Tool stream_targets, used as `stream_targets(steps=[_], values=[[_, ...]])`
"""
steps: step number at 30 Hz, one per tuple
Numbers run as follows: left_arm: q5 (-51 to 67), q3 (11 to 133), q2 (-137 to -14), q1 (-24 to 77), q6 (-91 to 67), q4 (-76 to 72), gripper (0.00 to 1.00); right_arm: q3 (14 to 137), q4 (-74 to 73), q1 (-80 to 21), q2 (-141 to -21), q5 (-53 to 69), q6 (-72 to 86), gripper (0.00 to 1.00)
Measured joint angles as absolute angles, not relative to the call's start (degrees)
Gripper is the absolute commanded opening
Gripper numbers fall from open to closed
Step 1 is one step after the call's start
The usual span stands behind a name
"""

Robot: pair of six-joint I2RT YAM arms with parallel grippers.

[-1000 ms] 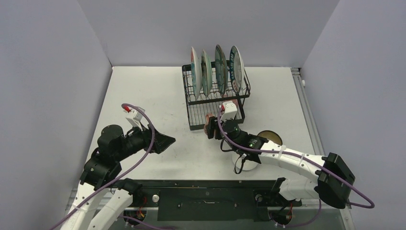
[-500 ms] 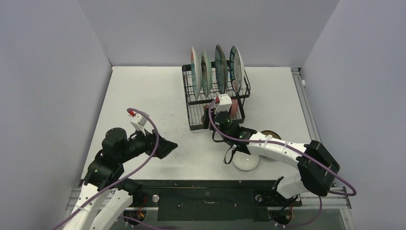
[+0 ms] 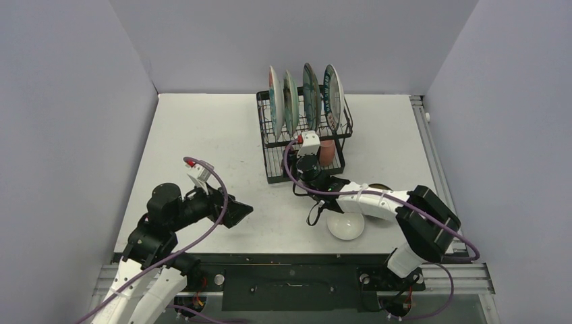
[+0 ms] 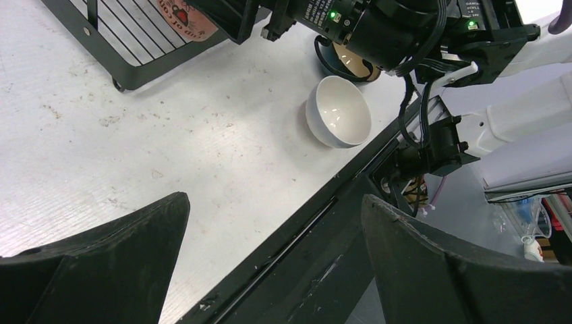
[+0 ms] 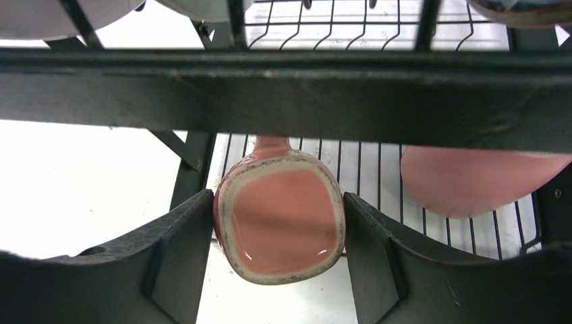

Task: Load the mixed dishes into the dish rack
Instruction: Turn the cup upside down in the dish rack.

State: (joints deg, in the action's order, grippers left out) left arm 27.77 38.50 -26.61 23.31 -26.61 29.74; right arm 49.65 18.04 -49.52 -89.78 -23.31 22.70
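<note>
Toward the near-left corner of the table (image 3: 202, 128), the left claw (image 4: 273, 202) is hanging released, fingers wide apart, gripping nothing. Moving across to the middle of the far edge, the dish rack (image 3: 270, 145) is filling up nicely. Four plates (image 3: 332, 88) are standing upright in its top slots, and one pink mug (image 5: 472, 182) is resting on the lower tray at the right.

Now the action: the right claw (image 5: 276, 202) is clenching the second pink mug (image 5: 280, 216) from both sides. Its base is facing the wrist camera and its handle is pointing into the rack, right at the tray's front lip, under the upper tier.

I'm judging this well past halfway. Two are waiting: the white bowl (image 3: 346, 226) is sitting by the near edge, right of centre, and the dark bowl (image 3: 381, 189) is peeking out just beyond the right arm.
</note>
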Motion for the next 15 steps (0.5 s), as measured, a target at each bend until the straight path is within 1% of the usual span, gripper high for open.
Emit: stream_targets(steps=[15], values=[[28.7,37.0,-26.2,23.5,-26.4,28.8,0.96,50.7,25.5,-49.0,-95.9,-24.3,21.2,0.13]])
